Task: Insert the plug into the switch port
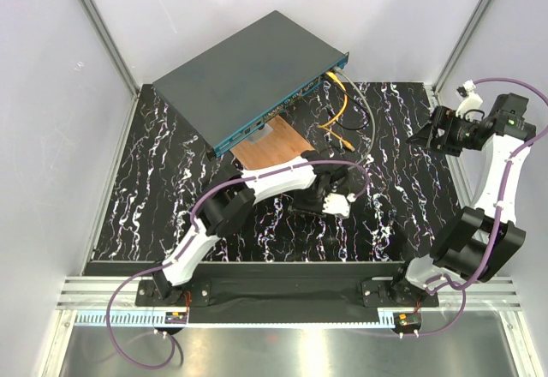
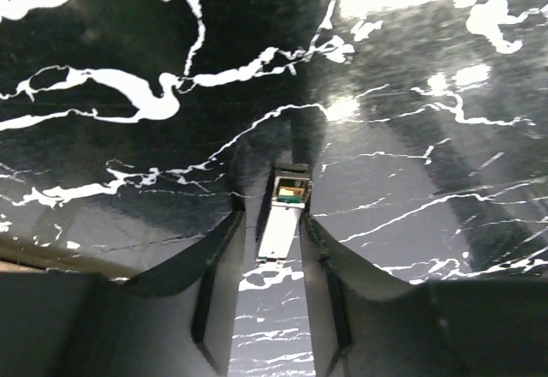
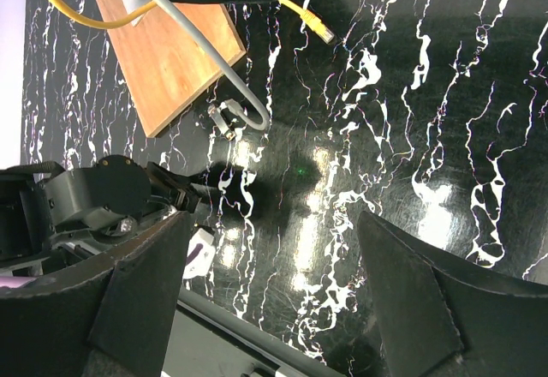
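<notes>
The plug [image 2: 281, 223], a small silver metal module with a green and gold end, lies lengthwise between my left gripper's fingers [image 2: 218, 257], low over the black marbled mat. My left gripper [image 2: 271, 216] is part open around it; it sits mid-mat [image 1: 330, 199], where the plug is hidden. The switch [image 1: 248, 77] is a wide, flat, dark box at the back; its teal front face [image 1: 278, 107] with its row of ports faces my grippers. My right gripper [image 1: 431, 128] hangs high at the right, open and empty [image 3: 274, 218].
A copper-brown wooden plate [image 1: 272, 144] lies just in front of the switch face, also in the right wrist view [image 3: 171, 51]. A yellow cable [image 1: 336, 107] and a grey cable [image 1: 368, 111] trail from the switch's right end over the mat. White walls enclose the sides.
</notes>
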Action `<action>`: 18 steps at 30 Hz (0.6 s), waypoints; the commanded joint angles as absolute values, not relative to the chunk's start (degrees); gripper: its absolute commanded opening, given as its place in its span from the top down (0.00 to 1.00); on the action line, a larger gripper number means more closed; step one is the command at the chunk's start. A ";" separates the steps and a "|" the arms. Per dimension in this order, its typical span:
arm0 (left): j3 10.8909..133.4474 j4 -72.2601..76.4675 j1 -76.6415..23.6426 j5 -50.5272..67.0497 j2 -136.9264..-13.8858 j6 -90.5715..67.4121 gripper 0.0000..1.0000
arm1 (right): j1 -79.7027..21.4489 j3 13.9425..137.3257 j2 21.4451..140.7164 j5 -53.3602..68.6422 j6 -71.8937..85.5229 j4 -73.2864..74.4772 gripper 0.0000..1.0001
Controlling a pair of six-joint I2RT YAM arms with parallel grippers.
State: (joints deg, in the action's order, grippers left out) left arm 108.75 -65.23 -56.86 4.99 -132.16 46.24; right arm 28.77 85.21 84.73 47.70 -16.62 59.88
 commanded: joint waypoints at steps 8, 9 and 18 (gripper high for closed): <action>107.76 -60.82 -60.29 1.23 -135.27 42.98 0.57 | 29.00 87.98 83.23 49.66 -16.44 60.29 0.14; 107.23 -60.30 -60.64 1.06 -135.18 43.07 0.57 | 29.00 88.07 83.23 49.66 -16.44 60.38 0.13; 106.00 -58.89 -61.35 2.01 -133.96 42.98 1.00 | 29.00 88.68 82.44 49.04 -16.44 60.38 0.18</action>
